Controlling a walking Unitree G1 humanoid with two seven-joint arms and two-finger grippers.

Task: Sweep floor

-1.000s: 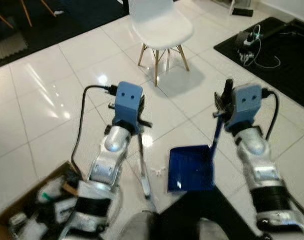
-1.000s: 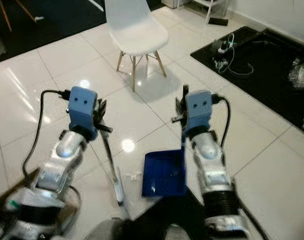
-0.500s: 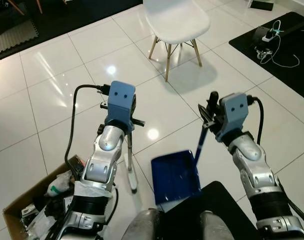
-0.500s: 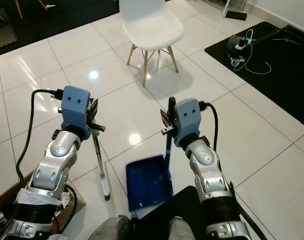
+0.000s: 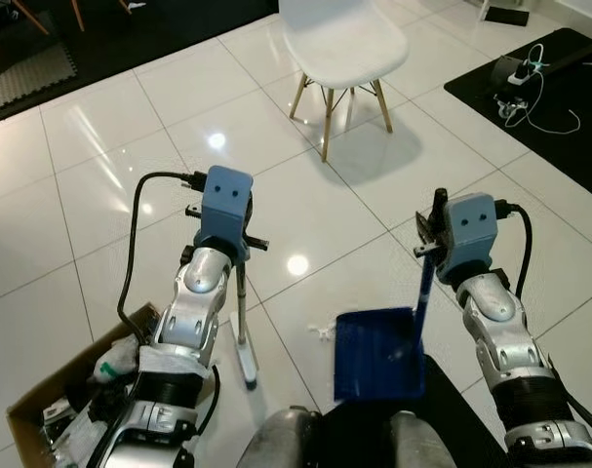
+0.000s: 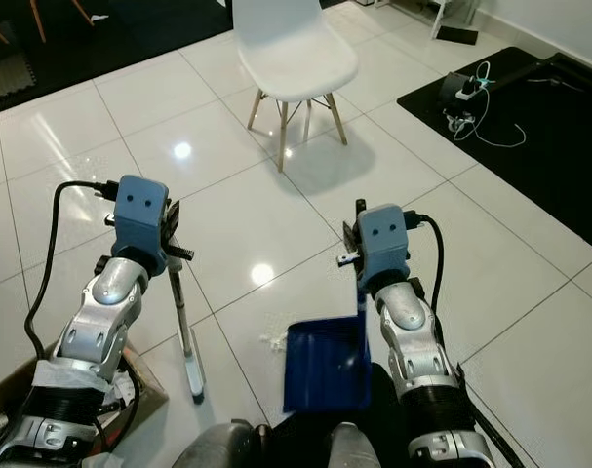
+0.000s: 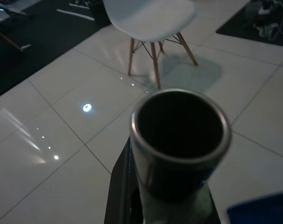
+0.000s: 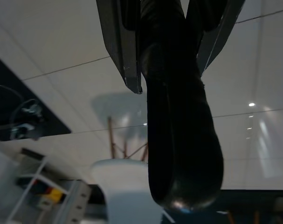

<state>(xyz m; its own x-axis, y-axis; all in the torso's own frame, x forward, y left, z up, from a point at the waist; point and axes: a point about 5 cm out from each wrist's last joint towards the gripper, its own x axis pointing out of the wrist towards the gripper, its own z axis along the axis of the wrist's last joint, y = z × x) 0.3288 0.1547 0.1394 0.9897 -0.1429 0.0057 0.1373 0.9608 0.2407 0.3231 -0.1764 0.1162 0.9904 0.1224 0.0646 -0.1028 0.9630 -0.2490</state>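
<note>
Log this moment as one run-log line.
task: sweep floor | left gripper: shut on broom | right gripper: shut on dustpan | white debris: on tile beside dustpan | status: not yet collected

Head stereo pair: both eyes look forward and steeply down from above the robot's own arms onto the white tiled floor (image 5: 100, 195). Shared field: both arms, blue dustpan (image 5: 376, 354), white chair (image 6: 294, 49) at top, black mat (image 6: 530, 127) on the robot's right. The left eye view also takes in a cardboard box (image 5: 42, 409) at the lower corner on the robot's left.

Left wrist view: close range, sighting down the open end of the metal broom tube (image 7: 178, 140), which blocks the centre; beyond it, floor and the same chair (image 7: 150, 18).

Right wrist view: very close, facing along the black dustpan handle (image 8: 178, 116); chair (image 8: 132, 186) and floor appear inverted behind.
</note>
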